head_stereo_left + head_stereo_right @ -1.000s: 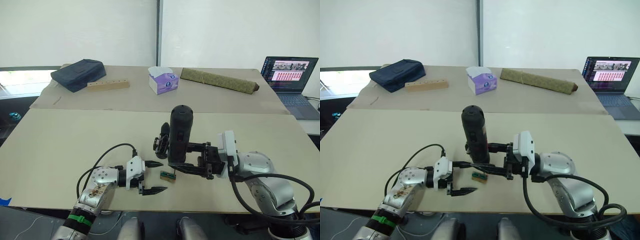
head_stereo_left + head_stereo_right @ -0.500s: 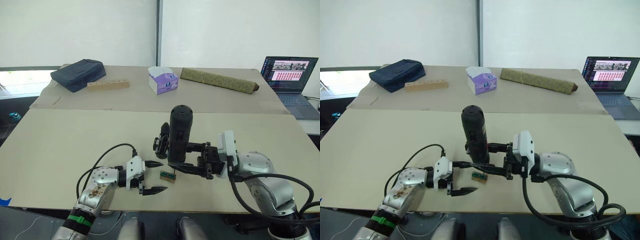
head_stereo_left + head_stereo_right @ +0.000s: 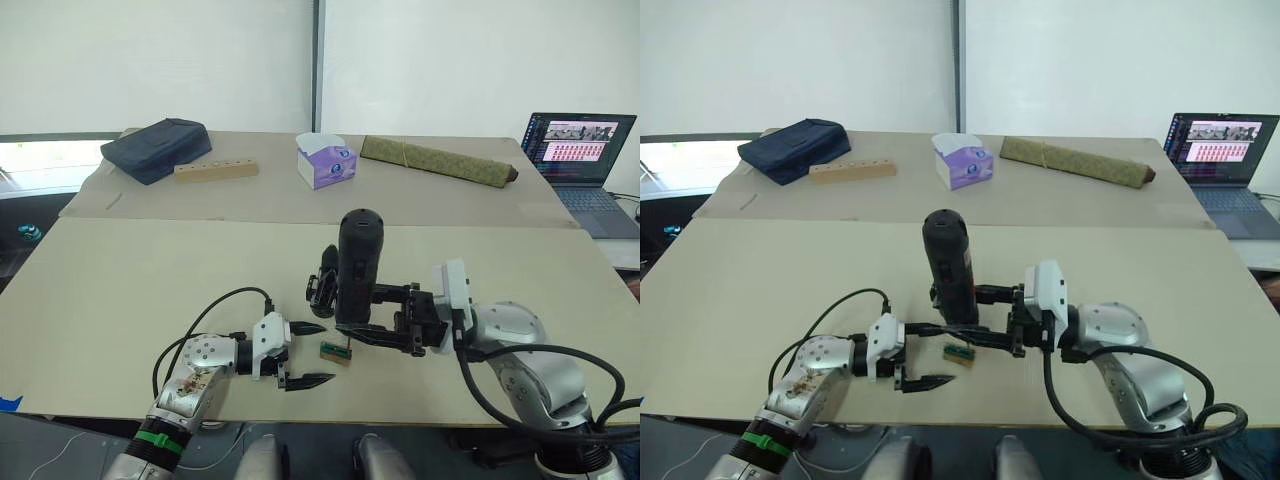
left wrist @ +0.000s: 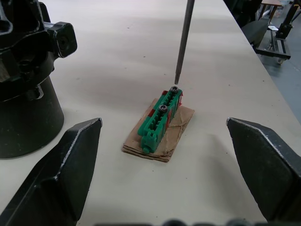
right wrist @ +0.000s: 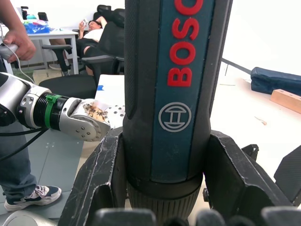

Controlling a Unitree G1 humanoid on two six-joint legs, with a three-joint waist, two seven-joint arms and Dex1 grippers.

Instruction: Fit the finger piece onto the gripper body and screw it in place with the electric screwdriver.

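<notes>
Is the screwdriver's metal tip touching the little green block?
Cannot tell. In the left wrist view the bit ends right at a screw head on the green block, with no plain gap or contact.

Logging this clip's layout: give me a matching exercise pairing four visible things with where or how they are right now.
Things:
1. dark grey cylindrical electric screwdriver
2. small green block on brown card
3. left claw
4. purple-and-white tissue box

States:
A. open, holding nothing
B. on the far table
C. upright in the right claw
D. under the thin metal bit's tip

Pairs: 1-C, 2-D, 3-A, 4-B
</notes>
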